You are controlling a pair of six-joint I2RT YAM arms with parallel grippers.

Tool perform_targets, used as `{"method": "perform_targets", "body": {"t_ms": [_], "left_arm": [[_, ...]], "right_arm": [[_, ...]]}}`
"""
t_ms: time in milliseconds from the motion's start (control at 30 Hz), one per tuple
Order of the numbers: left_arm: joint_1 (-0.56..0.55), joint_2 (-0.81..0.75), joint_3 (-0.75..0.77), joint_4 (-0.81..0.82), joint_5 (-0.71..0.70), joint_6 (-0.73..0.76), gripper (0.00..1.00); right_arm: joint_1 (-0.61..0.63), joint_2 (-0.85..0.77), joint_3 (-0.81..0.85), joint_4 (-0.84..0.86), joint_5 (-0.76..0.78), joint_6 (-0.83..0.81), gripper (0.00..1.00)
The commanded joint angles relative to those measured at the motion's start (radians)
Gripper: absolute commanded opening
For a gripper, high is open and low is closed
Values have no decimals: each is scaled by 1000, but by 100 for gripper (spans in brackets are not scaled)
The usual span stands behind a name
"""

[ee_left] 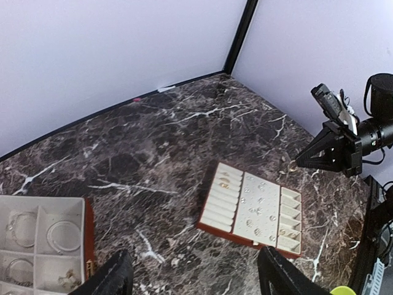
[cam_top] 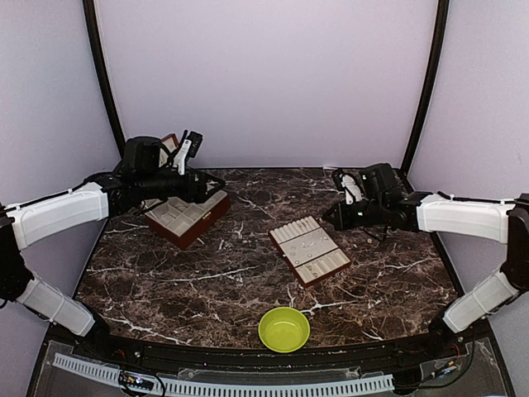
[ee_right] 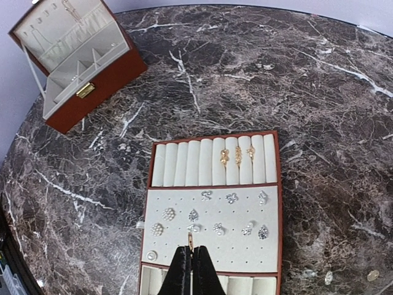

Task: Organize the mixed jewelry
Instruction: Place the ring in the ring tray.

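Your left gripper (ee_left: pixel 195 257) hangs open by the far-left red-brown hinged box (ee_left: pixel 89 241), which holds thin silvery wire hoops (ee_left: pixel 61 236). Your right gripper (ee_right: pixel 191 249) pinches a tiny gold piece (ee_right: pixel 190 241) above pale studs (ee_right: pixel 169 214) on the brown-edged tray (ee_right: pixel 279 184).

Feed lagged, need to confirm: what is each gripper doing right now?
Left gripper: open, empty.
Right gripper: closed on a tiny gold-coloured jewelry piece.

Your right tool (ee_right: pixel 190 258) hangs over the near part of the tray (ee_right: pixel 175 196), fingers pressed together on a small gold piece (ee_right: pixel 190 241). Three gold rings (ee_right: pixel 237 155) sit in the tray's far rolls, with pale studs (ee_right: pixel 193 215) below them. The open box (ee_right: pixel 104 86) stands at upper left on the bench (ee_right: pixel 319 92).
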Motion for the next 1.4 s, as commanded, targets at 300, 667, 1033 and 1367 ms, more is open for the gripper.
{"method": "perform_targets", "body": {"t_ms": [300, 667, 1033, 1367], "left_arm": [[64, -94, -27, -135, -38, 126, 73], [64, -114, -23, -144, -50, 126, 73], [64, -120, -22, -149, -53, 126, 73], [65, -120, -21, -152, -57, 126, 73]], "right_arm": [[-5, 320, 250, 10, 159, -81, 0], [-7, 470, 337, 12, 233, -102, 0], [-18, 553, 397, -18, 263, -138, 0], [-26, 590, 418, -44, 231, -159, 0]]}}
